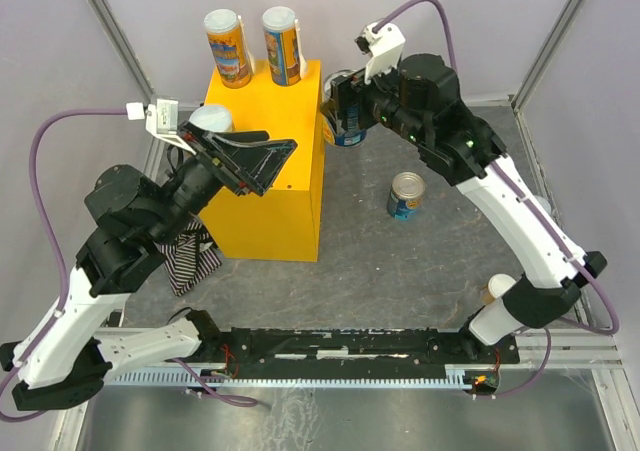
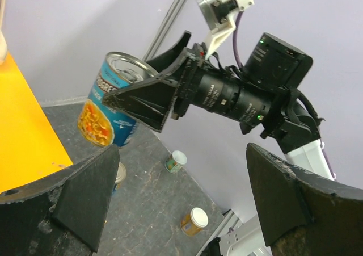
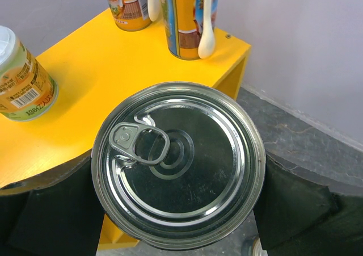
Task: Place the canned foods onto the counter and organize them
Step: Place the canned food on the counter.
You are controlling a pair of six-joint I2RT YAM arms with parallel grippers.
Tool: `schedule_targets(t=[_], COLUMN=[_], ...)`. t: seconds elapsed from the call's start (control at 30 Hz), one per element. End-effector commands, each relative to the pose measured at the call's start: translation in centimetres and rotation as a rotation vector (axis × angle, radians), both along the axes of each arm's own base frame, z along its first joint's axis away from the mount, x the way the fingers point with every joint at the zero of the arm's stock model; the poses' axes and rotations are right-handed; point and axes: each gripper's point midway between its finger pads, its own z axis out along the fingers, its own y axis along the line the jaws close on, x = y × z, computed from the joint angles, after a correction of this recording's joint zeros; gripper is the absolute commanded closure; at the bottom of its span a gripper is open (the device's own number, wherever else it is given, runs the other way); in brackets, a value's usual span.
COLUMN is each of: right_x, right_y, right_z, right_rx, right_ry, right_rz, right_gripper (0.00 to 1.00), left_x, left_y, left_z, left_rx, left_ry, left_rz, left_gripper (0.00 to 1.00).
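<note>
Blue can (image 2: 108, 117) clamped in the right hand (image 3: 177, 210); counter (image 3: 85, 80) just beside.

Robot lab test cell. Aluminium frame posts (image 1: 113, 26) rise at the upper corners, with pale wall panels (image 1: 40, 51) behind. Centre frame: grey mat (image 1: 400, 271), and the counter (image 1: 280, 226) is only a plain yellow box. Two arms are bolted to a black rail (image 1: 340, 343) along the bottom edge, with purple cables (image 1: 85, 113) looping.

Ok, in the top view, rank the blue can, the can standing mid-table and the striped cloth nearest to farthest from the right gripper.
1. The blue can: held in the right gripper.
2. The mid-table can: right of the yellow box.
3. The striped cloth: left, beyond that box.
</note>
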Motion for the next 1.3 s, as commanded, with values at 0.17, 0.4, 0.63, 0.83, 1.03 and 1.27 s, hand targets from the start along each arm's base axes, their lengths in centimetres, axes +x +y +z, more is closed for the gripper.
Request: schedule_targets(t=[0.17, 0.4, 0.63, 0.83, 1.03, 1.27], right_x=[-1.0, -0.6, 0.7, 1.7, 2.4, 2.8], right_y=[2.9, 5.5, 7.4, 8.5, 9.3, 10.3], right_z=[11.5, 11.4, 10.8, 10.4, 10.1, 9.1], right_rx=[0.220, 0.207, 0.199, 0.204, 0.210, 0.210], right_ry=[-0.311, -0.332, -0.328, -0.327, -0.328, -0.301], right_rz=[0.074, 0.108, 0.120, 0.120, 0.122, 0.143], right_gripper=[0.98, 0.98, 0.98, 0.98, 0.98, 0.50], left_x=[-1.5, -1.6, -1.4, -1.2, -1.0, -0.7], left_y=[2.7, 4.0, 4.5, 5.2, 5.1, 5.0], left_z=[3.1, 3.2, 3.1, 3.0, 2.9, 2.6], left_rx=[-0.053, -0.046, -0.024, -0.014, -0.007, -0.005], left_ry=[-0.071, -0.085, -0.092, -0.096, -0.094, -0.086], left_rz=[0.032, 0.078, 0.107, 0.138, 0.148, 0.152], left_gripper=[0.02, 0.02, 0.02, 0.02, 0.02, 0.02])
